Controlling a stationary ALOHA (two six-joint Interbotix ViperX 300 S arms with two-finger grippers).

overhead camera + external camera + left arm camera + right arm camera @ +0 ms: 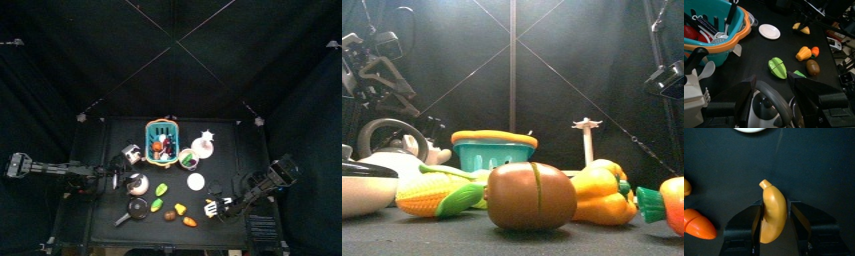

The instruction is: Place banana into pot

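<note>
The smooth, curved yellow-orange plastic banana [773, 214] lies on the black tabletop [817, 168], its stubby stem end pointing away from the wrist; its body is plump and unmarked, tapering slightly toward the stem; it sits at the near right of the tabletop, near the front edge. The right hand [773, 225] has its two black jaws set one on each side of the banana's lower half, parted just to the fruit's width and pressing against its sides, so it is grasping the banana. Just beside it lies a bright orange plastic carrot [699, 224], apart from the jaws; a round white plate [749, 129] shows beyond the banana's stem.

The left hand [774, 107] is at the left of the tabletop, above a small round white toy kettle with a dark arched handle [769, 102]; its jaws stand apart on either side of the handle, released, gripping nothing; the kettle is well apart from the banana. Beyond it stand a teal plastic basket with an orange rim [717, 35] and a green plastic star fruit.
</note>
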